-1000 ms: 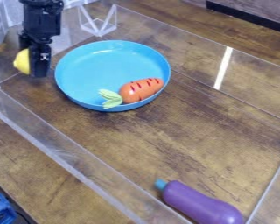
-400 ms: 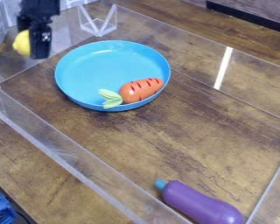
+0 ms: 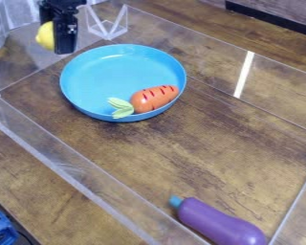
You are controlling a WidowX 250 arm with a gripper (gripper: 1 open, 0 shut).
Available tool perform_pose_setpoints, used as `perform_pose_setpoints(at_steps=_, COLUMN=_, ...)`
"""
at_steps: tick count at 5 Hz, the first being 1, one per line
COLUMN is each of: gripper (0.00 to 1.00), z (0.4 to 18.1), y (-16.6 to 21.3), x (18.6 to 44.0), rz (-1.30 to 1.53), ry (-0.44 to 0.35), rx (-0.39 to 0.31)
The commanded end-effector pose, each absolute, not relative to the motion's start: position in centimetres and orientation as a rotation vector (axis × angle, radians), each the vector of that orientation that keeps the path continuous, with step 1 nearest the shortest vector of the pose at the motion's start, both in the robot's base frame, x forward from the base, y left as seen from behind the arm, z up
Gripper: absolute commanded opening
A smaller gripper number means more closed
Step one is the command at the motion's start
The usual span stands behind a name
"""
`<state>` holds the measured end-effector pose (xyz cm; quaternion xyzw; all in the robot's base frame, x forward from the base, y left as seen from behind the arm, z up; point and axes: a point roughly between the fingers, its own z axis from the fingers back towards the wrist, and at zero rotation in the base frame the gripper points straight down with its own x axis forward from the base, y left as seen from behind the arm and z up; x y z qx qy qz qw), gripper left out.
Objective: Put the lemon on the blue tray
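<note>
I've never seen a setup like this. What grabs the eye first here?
Probably the bright blue tray upper left on the wooden table, with an orange carrot lying inside it. Beyond its far-left rim a black gripper holds a yellow lemon. A purple eggplant lies at the bottom edge.

A single camera looks down at a steep slant from above one corner of the dark, wood-grain table (image 3: 182,144), set at middling range. The tabletop runs diagonally across the view. The round, bright blue plastic dish (image 3: 104,72) lies upper left, and the purple plastic eggplant (image 3: 222,226) sits at the bottom edge.
</note>
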<state>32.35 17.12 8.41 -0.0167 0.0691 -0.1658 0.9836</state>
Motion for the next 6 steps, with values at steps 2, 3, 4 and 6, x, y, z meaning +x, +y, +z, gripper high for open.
perform_pose_setpoints(at_steps=2, gripper=0.0, z=11.6, y=16.2, x=34.2, rz=-0.366, ry=0.03, rx=0.013)
perform_pose_setpoints(at_steps=3, gripper=0.0, z=11.6, y=15.5, x=34.3, rz=-0.377, ry=0.015, rx=0.008)
perform_pose_setpoints(at_steps=4, gripper=0.0, z=11.3, y=15.0, x=34.2, rz=-0.386, ry=0.005, rx=0.004)
perform_pose_setpoints(at_steps=6, gripper=0.0, z=10.1, y=14.1, x=34.5, rz=-0.413, ry=-0.012, rx=0.008)
